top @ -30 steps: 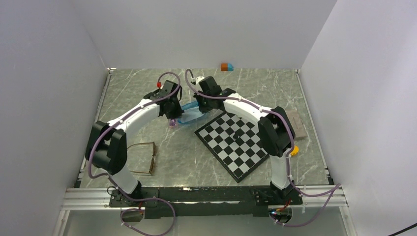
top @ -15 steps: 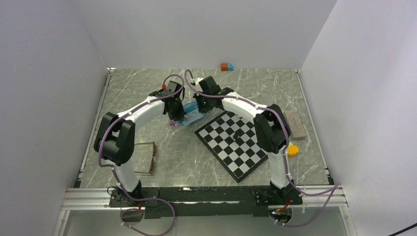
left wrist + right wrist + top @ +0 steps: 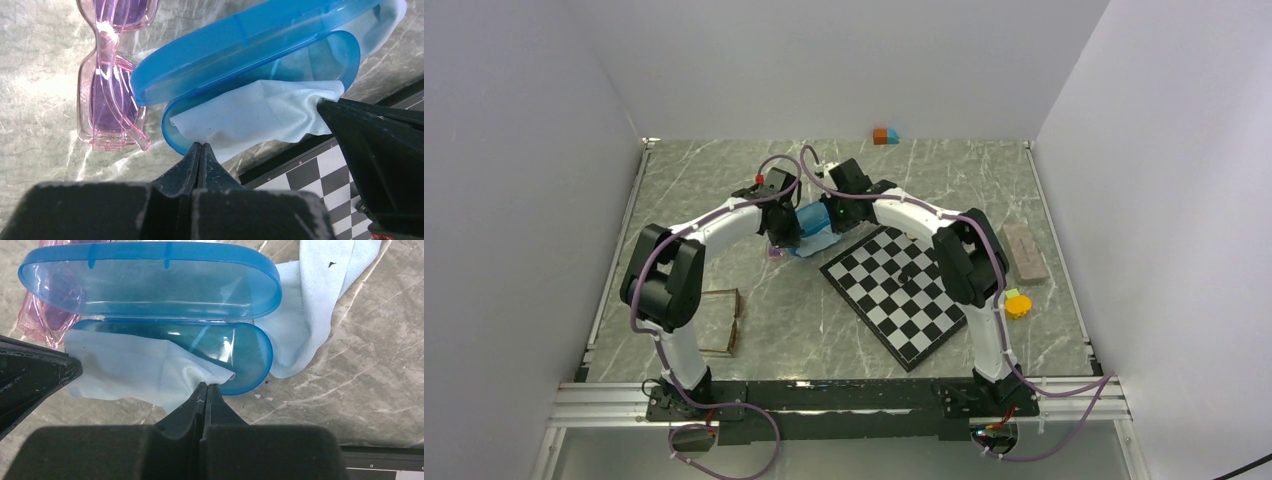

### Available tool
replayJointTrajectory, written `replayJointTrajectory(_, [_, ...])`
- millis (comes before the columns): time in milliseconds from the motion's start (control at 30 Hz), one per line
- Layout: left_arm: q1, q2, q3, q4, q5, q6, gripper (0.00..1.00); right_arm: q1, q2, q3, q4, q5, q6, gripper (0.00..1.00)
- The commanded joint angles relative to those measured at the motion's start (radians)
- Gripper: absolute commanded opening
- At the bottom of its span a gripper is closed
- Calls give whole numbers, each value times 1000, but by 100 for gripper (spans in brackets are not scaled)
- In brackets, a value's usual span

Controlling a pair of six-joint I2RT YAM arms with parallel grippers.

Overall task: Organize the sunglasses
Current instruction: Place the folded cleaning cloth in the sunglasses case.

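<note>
Left end effector [image 3: 200, 149] edged down, pinching cloth [image 3: 250, 112]; right end effector [image 3: 206, 390] likewise; translucent purple sunglasses [image 3: 107, 95] beside case [image 3: 240, 45].

The left arm [image 3: 714, 222] and right arm [image 3: 921, 213] are each showing smooth white link shells between bulky black joint housings. A mauve cable [image 3: 777, 437] is looping along the outside of each and down to the black base plate [image 3: 824, 398], and a small red knob [image 3: 761, 179] is sitting on top of the left wrist. The left gripper [image 3: 200, 148] and right gripper [image 3: 206, 389] are each showing 2 matte black, wedge-shaped fingers, lightly scuffed with pale specks.
</note>
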Motion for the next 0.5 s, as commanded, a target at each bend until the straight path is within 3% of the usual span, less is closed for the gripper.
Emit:
replayJointTrajectory(0, [4, 7, -26, 73, -38, -13, 0, -7, 18, 16, 57, 45, 18, 0])
replayJointTrajectory(467, [-54, 42, -12, 111, -191, -38, 0, -15, 34, -59, 221, 95, 25, 0])
